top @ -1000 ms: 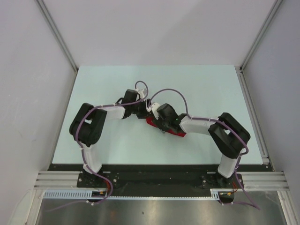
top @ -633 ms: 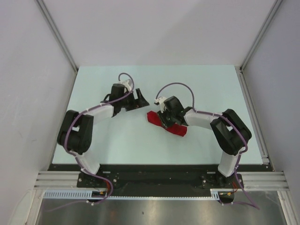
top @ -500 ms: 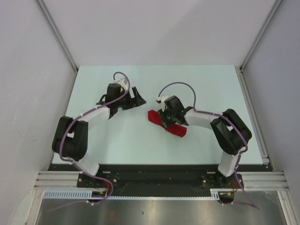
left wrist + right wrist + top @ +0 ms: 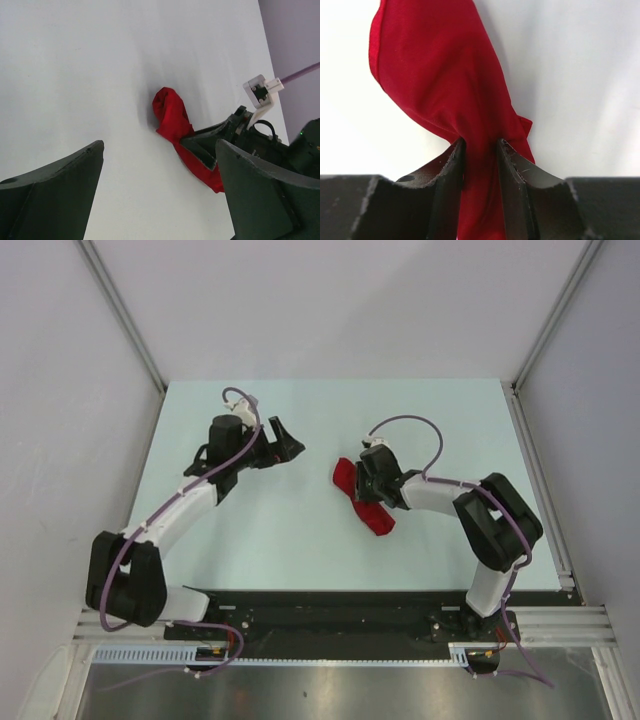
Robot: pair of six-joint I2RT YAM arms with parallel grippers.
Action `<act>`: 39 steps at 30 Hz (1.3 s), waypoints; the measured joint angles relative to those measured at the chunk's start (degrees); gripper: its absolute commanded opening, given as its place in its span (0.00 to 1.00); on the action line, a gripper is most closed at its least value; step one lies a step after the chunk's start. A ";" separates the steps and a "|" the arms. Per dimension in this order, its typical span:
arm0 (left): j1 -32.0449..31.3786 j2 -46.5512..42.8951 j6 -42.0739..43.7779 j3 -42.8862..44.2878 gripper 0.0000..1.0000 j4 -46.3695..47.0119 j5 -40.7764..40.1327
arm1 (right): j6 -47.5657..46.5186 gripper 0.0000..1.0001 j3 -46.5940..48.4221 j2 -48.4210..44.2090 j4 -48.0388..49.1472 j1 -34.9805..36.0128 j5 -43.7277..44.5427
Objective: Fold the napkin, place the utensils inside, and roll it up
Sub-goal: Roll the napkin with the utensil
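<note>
**Top external view.** The napkin (image 4: 346,478) lay on the table (image 4: 290,540) as a narrow, twisted bundle set on a diagonal. The right gripper (image 4: 368,492) sat over the middle of the napkin and was clenched on it. A rounded red lobe projected from the far-left side of that gripper, and a flatter red end projected from its near-right side. The left gripper (image 4: 288,448) stood to the left of the napkin, well apart from it. Its jaws were released and spread wide, with nothing between them.

**Left wrist view.** The left gripper (image 4: 159,150) showed both dark fingers (image 4: 55,195) at the bottom corners of the picture, set wide apart over bare table (image 4: 100,60). The napkin (image 4: 170,112) lay beyond them, untouched by this gripper. The right gripper (image 4: 200,147) met the napkin at the napkin's lower half, where the cloth narrowed.

**Right wrist view.** The right gripper (image 4: 480,155) pinched the napkin (image 4: 440,65) at a tight waist. Both fingers (image 4: 447,175) pressed against the cloth from either side. Beyond the pinch the napkin widened into a smooth red fold lying over the white table (image 4: 580,75). A small cloth corner protruded to the right of the pinch.
</note>
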 measured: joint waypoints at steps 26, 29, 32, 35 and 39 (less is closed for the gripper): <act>11.39 -19.74 5.73 0.02 1.00 -18.80 4.90 | 0.48 0.86 6.86 -2.58 -4.11 3.63 7.74; 14.73 -22.32 7.72 0.04 1.00 -20.96 5.29 | -0.76 0.87 6.91 -8.04 -4.22 4.48 5.95; 19.08 -24.92 9.81 -0.04 1.00 -22.18 6.23 | -1.44 0.88 6.56 -14.56 -3.85 2.99 3.48; 21.94 -27.82 11.91 -0.50 0.99 -22.60 6.60 | -1.86 0.88 3.93 -21.05 -3.23 -1.53 1.46; 22.84 -30.80 14.64 -1.38 1.00 -22.45 7.93 | -2.38 0.89 -2.03 -29.66 -3.65 -10.88 0.26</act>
